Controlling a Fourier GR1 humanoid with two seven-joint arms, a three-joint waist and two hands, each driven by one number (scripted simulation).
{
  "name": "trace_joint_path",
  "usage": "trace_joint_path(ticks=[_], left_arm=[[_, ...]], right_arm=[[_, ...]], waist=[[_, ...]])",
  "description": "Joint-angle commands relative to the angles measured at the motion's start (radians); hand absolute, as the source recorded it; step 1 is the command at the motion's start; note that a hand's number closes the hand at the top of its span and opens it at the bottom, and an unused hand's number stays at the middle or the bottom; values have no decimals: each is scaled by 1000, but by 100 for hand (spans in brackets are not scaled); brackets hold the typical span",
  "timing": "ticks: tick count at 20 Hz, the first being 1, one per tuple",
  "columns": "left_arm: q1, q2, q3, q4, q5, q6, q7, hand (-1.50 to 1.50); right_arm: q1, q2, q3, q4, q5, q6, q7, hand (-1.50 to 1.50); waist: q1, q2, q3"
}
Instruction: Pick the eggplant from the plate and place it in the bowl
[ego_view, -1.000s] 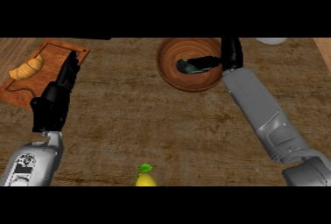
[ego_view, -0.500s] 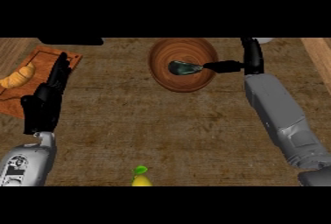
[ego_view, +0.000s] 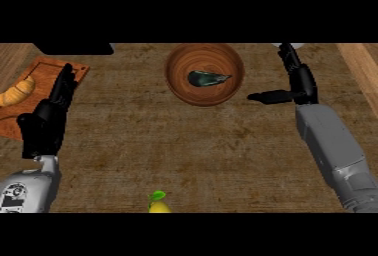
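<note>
Eggplant (ego_view: 208, 78) lies inside the wooden bowl (ego_view: 183, 92), near the middle of its floor. It is dark, and its long axis runs roughly left to right across the bowl. The narrow tip points right toward the right hand (ego_view: 297, 86), and the blunter end faces left.

The bowl stands on a brown wood-grain surface (ego_view: 184, 150) that fills most of the view. Paler wooden strips run along it far left and far right of the bowl.

Left of the bowl, well apart from it, a reddish cutting board (ego_view: 46, 69) lies on the surface with a croissant (ego_view: 16, 92) on it. A black block (ego_view: 74, 48) sits at the far edge, left of the bowl. Below the bowl, at the near edge, a yellow thing with a green top (ego_view: 157, 201) pokes into view.

The right hand is just right of the bowl and clear of its rim. Its fingers are straight and point away from the robot, its thumb sticks out toward the bowl, and it holds nothing. The left hand (ego_view: 50, 112) is far left of the bowl, over the board's near right part, with its fingers straight and nothing in it.
</note>
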Motion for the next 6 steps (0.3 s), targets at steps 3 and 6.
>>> trace_joint_path(ticks=[3,6], left_arm=[[99,-4,10,-90,1,-15,9,0],[21,-30,18,13,-17,-7,-26,0]], right_arm=[[181,-14,34,-227,-9,76,24,-150],[203,14,40,-252,10,56,26,-150]], waist=[[-11,-7,-1],[-2,0,0]])
